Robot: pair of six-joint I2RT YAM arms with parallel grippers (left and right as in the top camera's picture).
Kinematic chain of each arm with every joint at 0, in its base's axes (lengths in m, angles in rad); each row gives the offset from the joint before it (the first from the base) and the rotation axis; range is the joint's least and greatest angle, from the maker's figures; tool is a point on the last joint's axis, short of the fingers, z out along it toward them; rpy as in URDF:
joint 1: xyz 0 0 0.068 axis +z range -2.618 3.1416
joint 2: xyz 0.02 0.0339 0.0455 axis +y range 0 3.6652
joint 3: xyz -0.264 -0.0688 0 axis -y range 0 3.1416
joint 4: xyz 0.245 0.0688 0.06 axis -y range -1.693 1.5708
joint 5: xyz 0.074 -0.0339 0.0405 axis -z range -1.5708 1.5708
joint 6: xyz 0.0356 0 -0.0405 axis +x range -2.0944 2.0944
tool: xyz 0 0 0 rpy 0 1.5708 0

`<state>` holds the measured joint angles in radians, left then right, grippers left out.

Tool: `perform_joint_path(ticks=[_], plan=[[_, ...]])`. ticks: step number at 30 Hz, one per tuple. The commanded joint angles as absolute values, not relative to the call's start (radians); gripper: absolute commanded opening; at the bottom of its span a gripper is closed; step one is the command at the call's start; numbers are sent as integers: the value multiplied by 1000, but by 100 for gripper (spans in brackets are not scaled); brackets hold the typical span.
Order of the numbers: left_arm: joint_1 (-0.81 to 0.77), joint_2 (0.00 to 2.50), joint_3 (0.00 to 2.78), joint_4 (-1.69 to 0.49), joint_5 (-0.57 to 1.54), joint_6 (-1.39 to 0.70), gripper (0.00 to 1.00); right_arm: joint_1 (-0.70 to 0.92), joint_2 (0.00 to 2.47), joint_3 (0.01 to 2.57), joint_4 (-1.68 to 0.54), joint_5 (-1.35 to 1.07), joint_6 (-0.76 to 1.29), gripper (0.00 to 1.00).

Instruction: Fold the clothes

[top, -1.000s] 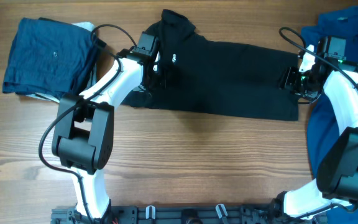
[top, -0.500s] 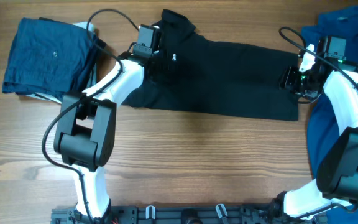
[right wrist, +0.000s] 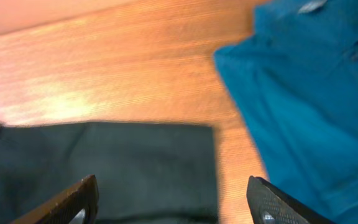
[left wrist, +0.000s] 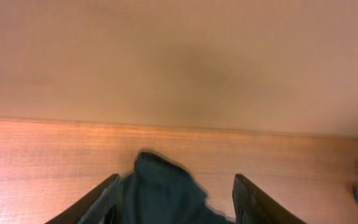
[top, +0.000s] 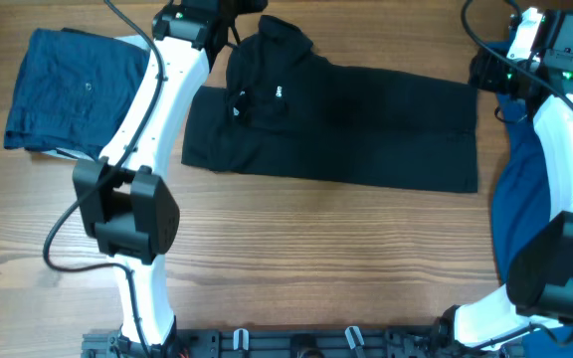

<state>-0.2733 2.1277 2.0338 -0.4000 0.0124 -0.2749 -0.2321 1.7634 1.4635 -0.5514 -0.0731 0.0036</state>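
The T-shirt (top: 366,124) is spread flat across the middle of the table (top: 296,259), nearer the far edge, with its bunched end to the left. The folded garments (top: 78,89) are stacked at the far left corner, near that end. The collared shirt (top: 517,229) is laid along the right edge, just beside the T-shirt's right end.

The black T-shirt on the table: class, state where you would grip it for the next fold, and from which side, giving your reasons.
The black T-shirt lies flat as a long band. Its right edge is straight and smooth, while the left end is bunched; as the band is long, probably pinch its far edge near both ends, coming from the far side.
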Motion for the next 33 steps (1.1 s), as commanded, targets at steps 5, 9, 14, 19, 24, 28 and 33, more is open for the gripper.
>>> perform_joint_path(ticks=[5,9,14,19,24,28,33], plan=[[-249,2370,2037,-210,37,-212,66,-230,1982,1481,-416,-7,-30,78],[-249,2445,2037,-130,97,-212,72,-230,2091,1481,-356,38,-56,77],[-249,2528,2037,-93,123,-185,75,-230,2140,1481,-326,46,-64,78],[-249,2597,2037,-46,123,-160,77,-230,2154,1480,-323,45,-73,79],[-249,2649,2037,61,123,-147,77,-230,2154,1480,-310,45,-73,79],[-251,2690,2037,65,118,-35,76,-230,2154,1480,-310,45,-72,79],[-251,2695,2064,51,104,-29,37,-230,2154,1480,-317,46,-72,61]])
